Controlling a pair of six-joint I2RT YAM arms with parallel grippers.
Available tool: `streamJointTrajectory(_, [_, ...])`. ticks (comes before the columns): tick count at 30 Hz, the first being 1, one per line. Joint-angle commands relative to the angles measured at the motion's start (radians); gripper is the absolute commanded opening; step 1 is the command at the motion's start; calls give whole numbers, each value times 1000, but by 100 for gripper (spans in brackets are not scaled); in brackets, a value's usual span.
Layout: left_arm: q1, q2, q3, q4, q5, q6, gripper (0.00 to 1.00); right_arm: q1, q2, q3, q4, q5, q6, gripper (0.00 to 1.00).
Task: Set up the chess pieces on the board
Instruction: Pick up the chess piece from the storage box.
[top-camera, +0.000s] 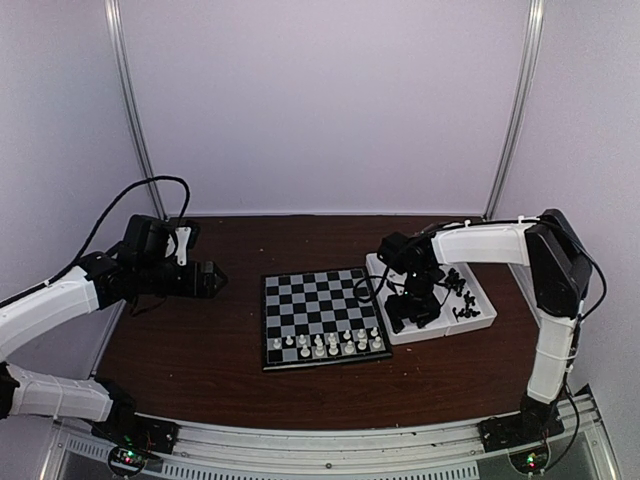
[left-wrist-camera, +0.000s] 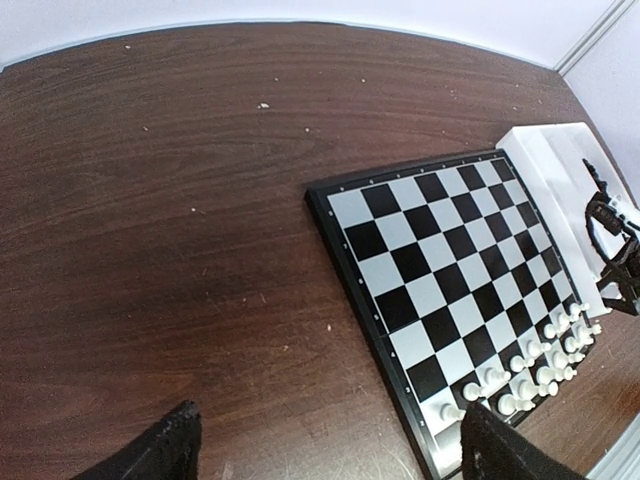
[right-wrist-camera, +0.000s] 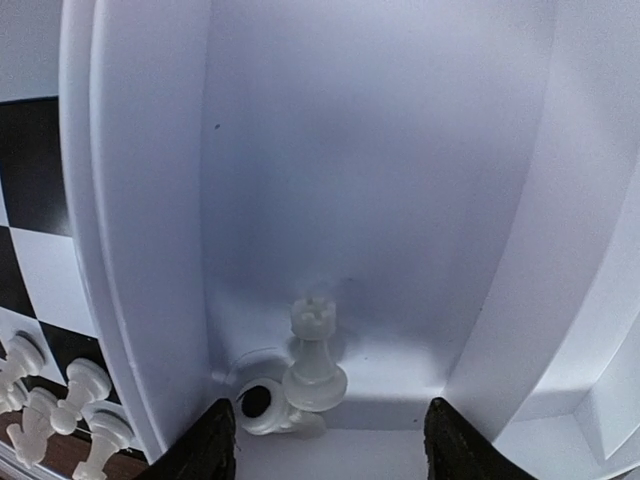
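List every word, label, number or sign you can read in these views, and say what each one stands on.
No text can be read in any view.
On the flat black-and-pale checked chessboard: pale specks along its dark rim, too small to read.
On the white plastic two-compartment tray: no marking shows.

This is a robotics lab test booth. Plain white panels (top-camera: 320, 100) joined by metal poles (top-camera: 134, 110) at 11 and 1 o'clock close in a dark wood table (top-camera: 200, 350). Two white-and-black arms (top-camera: 480, 245) are bolted to a metal rail (top-camera: 330, 436) at 6 o'clock, with loose cables (top-camera: 150, 180) trailing and small lit circuit boards (top-camera: 125, 458) beside their bases.
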Motion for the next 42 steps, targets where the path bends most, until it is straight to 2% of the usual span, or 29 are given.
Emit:
streamJointTrajectory(1, [7, -6, 12, 23, -8, 12, 90, -4, 44, 3, -3, 2, -11, 58])
streamJointTrajectory(4, [7, -2, 17, 24, -7, 17, 90, -4, 60, 15, 26, -12, -12, 50])
streamJointTrajectory(9, [7, 2, 29, 12, -40, 26, 90, -6, 73, 46, 62, 2, -16, 46])
streamJointTrajectory(22, [7, 36, 74, -28, -69, 30, 90, -58, 113, 161, 52, 20, -52, 27])
streamJointTrajectory(24, [7, 43, 78, -28, -65, 27, 90, -62, 107, 169, 40, 22, -58, 28])
streamJointTrajectory(28, [7, 55, 81, -14, -54, 23, 89, -62, 88, 148, 27, 14, -70, 40])
streamJointTrajectory(31, [7, 68, 85, -5, -46, 27, 89, -63, 72, 115, 28, 13, -75, 40])
streamJointTrajectory(37, [7, 74, 84, 9, -26, 28, 89, -63, 43, 66, 42, 39, -86, 26])
streamJointTrajectory(42, [7, 71, 80, 10, -23, 25, 89, -63, 67, 99, 48, 56, -103, 17])
